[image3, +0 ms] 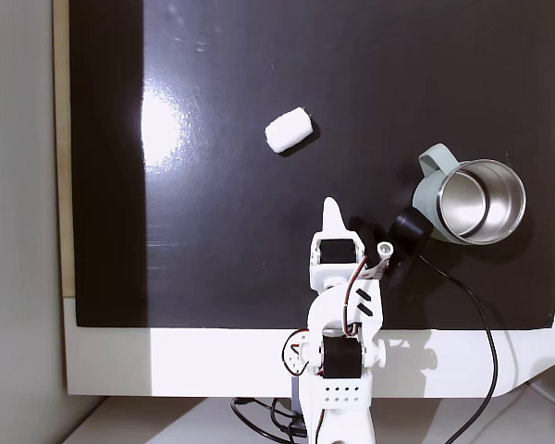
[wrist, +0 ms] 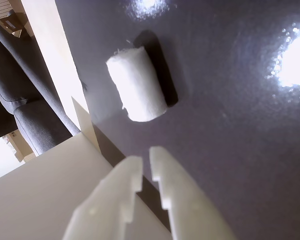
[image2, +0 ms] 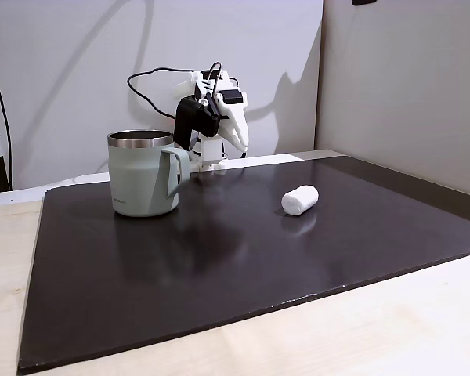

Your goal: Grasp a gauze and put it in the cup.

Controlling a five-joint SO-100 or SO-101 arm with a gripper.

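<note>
Nothing done yet: grasp, carry and drop all left. Left to right in the overhead fixed view: gauze [image3: 288, 129] lying loose on dark mat [image3: 213, 259], end effector [image3: 331, 211] near but apart from it, empty, then cup [image3: 469, 201] at right. Cup's shiny inside visibly empty there; side fixed view gives only cup wall and handle [image2: 144, 182], gauze [image2: 300, 199] well apart. Wrist view alone shows fingers [wrist: 165, 175] nearly pressed together, thin gap, gauze [wrist: 136, 90] just ahead.

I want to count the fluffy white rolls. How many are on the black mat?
1. The gauze lies on its side on the black mat, ahead of the gripper and well apart from the cup.
</note>
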